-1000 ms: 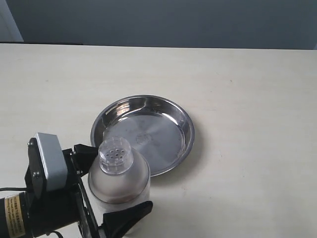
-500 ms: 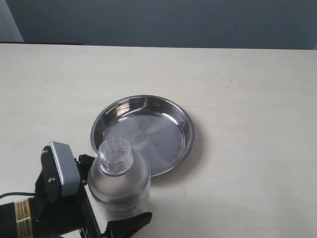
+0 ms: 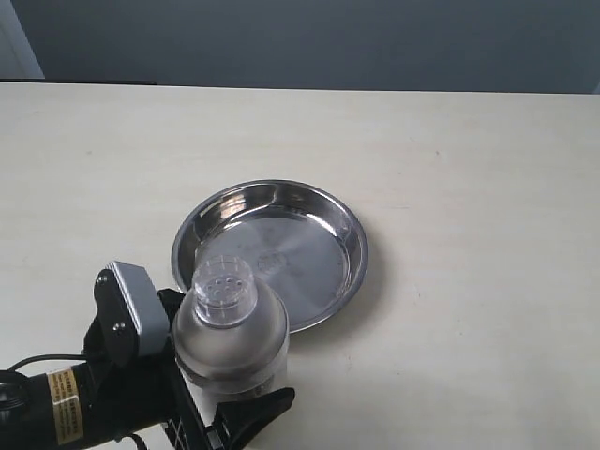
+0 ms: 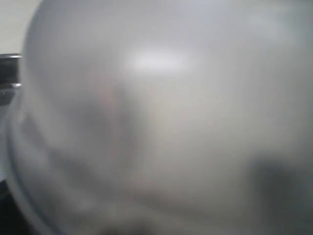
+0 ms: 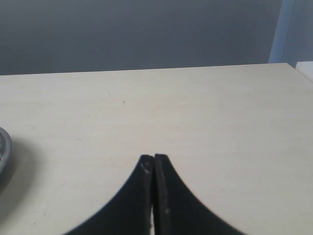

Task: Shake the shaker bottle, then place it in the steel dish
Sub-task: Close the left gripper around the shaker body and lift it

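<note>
Gripping shaker bottle near dish rim.

You see the shaker bottle filling almost the whole left wrist view. It is so close that it is blurred, a pale grey frosted surface with one soft bright reflection on it. At one edge a thin piece of the steel dish shows, and beside it a little of the beige table. A dark patch shows on the bottle's surface; you cannot tell what it is.
</note>
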Tool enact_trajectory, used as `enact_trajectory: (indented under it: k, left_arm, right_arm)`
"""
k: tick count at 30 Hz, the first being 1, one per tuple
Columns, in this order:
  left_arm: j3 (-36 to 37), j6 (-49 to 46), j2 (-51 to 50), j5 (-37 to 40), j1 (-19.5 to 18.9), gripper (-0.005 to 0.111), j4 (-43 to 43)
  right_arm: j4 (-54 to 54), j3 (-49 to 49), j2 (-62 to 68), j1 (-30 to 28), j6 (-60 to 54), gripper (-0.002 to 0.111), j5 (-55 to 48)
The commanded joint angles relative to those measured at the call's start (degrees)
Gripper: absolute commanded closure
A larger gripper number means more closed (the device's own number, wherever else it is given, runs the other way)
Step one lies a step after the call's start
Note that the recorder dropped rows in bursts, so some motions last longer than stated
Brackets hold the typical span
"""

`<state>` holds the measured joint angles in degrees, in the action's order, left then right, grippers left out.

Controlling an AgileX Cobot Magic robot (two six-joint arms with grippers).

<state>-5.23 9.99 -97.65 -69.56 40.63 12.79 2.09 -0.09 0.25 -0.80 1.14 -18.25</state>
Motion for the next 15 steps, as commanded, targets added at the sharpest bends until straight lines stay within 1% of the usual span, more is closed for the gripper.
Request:
enact_trajectory:
  k: [1,11,13,15]
  left_arm:
    - [-0.44,1.38,-2.0,-0.41,0.03,0.002,-1.24]
    - [-2.02,1.79,-2.0,-0.41,0.03,0.002,-1.92]
    - [-2.02,1.79,-2.0,-0.41,0.03,0.004,-2.72]
    - [-2.02,1.79,-2.0,-0.41,0.03,0.01,-3.36]
  right_arm:
    - [0.1,0.09,-0.25,0.21,0.0,0.109,0.67]
    - [0.1,0.09,-0.25,0.21,0.0,0.109,0.67]
    - [0.1,0.09,-0.25,0.21,0.0,0.109,0.67]
    - [0.1,0.09,-0.25,0.21,0.0,0.109,0.67]
